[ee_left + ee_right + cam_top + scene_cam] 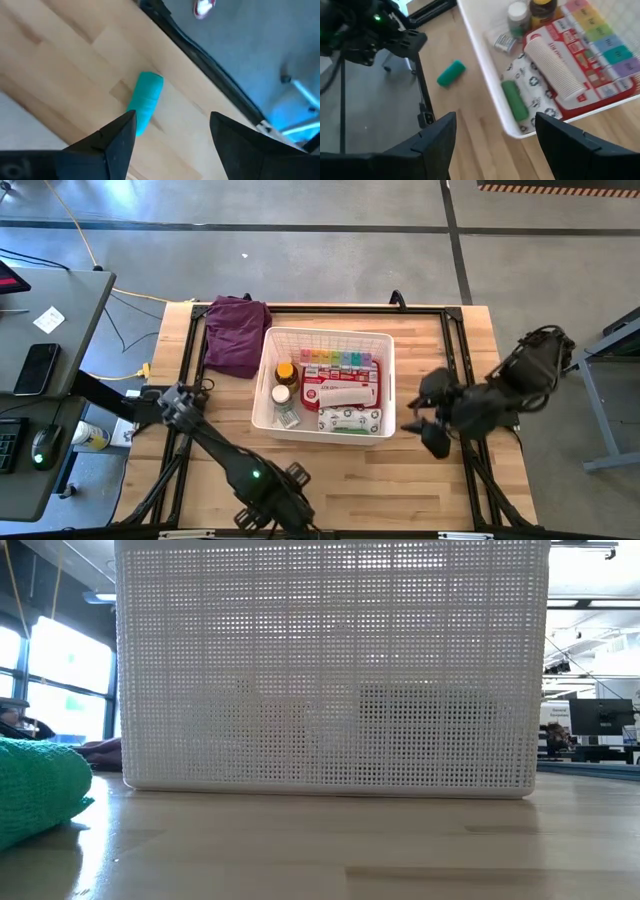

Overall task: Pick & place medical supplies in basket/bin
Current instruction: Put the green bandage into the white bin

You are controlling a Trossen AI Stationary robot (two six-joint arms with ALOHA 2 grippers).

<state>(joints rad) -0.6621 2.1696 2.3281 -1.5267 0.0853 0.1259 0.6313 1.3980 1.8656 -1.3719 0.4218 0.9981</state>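
The white basket stands mid-table. It holds a rainbow pill organizer, a red pouch, an amber bottle, a white-capped bottle, a pale ribbed roll, a green tube and a white printed packet. A teal-green roll lies on its side on the wood in front of the basket, near the table's front rail. My left gripper hangs open above it, pointing down and clear of it. My right gripper is open in the air right of the basket.
A purple cloth lies at the basket's far left corner. A black rail frame runs along the table edges. A desk with a phone and a mouse stands beyond the left edge. Bare wood shows right of the basket.
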